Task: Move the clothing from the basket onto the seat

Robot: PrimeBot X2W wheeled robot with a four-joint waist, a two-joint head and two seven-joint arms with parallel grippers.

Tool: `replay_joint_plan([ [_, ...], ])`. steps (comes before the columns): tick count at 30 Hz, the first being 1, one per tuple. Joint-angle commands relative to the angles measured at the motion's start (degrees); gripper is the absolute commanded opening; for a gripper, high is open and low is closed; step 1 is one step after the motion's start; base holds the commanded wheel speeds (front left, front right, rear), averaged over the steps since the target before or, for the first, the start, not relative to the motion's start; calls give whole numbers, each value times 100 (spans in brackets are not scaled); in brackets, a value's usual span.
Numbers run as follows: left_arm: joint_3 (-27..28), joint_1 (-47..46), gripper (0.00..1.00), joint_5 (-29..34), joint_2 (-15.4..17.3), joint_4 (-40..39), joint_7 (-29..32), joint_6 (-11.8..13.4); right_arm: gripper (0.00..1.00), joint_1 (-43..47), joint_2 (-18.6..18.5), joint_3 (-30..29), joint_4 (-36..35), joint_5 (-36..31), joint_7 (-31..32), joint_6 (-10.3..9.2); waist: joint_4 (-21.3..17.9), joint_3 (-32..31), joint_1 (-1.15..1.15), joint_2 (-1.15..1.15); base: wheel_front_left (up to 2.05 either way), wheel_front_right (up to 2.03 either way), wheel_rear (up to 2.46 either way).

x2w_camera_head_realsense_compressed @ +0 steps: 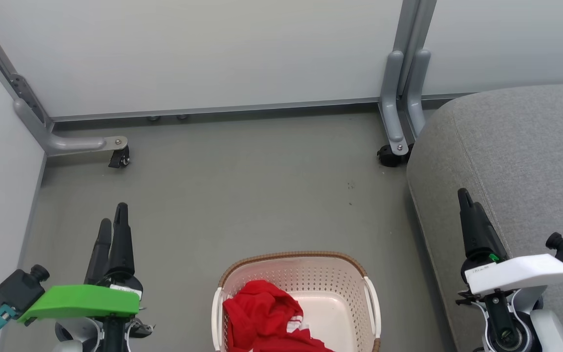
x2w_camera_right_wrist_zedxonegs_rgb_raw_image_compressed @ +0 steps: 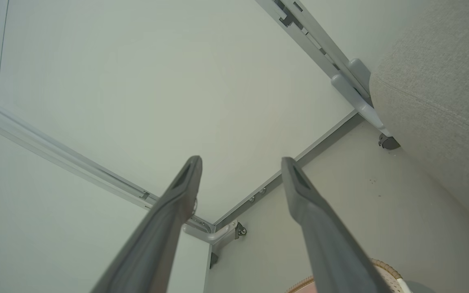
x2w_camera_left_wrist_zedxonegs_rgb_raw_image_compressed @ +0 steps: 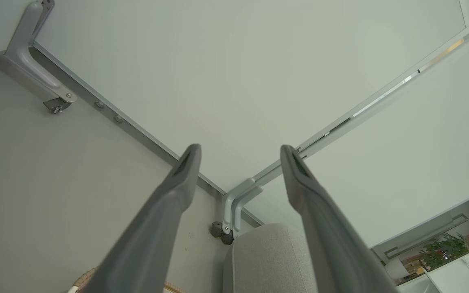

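We've got the clothing [x2w_camera_head_realsense_compressed: 262,318] bunched in the left half of the basket [x2w_camera_head_realsense_compressed: 291,255] on the floor [x2w_camera_head_realsense_compressed: 242,195] — no clear long axis, white patch toward the seat [x2w_camera_head_realsense_compressed: 521,161]. Head view gives us the heap; wrist views give the left end effector [x2w_camera_left_wrist_zedxonegs_rgb_raw_image_compressed: 240,150] and right end effector [x2w_camera_right_wrist_zedxonegs_rgb_raw_image_compressed: 240,160], both spread, nothing held.

Grey floor [x2w_camera_head_realsense_compressed: 242,195]. Basket [x2w_camera_head_realsense_compressed: 320,278] close at 12 o'clock; sofa [x2w_camera_head_realsense_compressed: 516,171] at 2; caster [x2w_camera_head_realsense_compressed: 119,159] at 11, second caster [x2w_camera_head_realsense_compressed: 390,155] at 1.
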Motion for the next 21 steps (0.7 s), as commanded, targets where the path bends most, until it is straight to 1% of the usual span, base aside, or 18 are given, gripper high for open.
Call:
replay_joint_plan([
  [1,-34,-7,100,234,80,-90,-64,-3,100,10,-36,40,-122,-208,-61,3,1,-1,0,0,0,0,0],
  [4,-76,22,100,495,96,-67,-119,-3,100,32,-18,74,-147,-409,-114,3,-1,-5,0,0,0,0,0],
  [15,-204,96,100,1455,97,-1,-322,-3,100,154,-36,253,-111,-1538,-322,3,13,-13,0,0,0,0,0],
  [21,-266,134,100,1879,113,19,-425,-3,100,217,-26,345,-72,-1952,-418,3,17,-18,0,0,0,0,0],
])
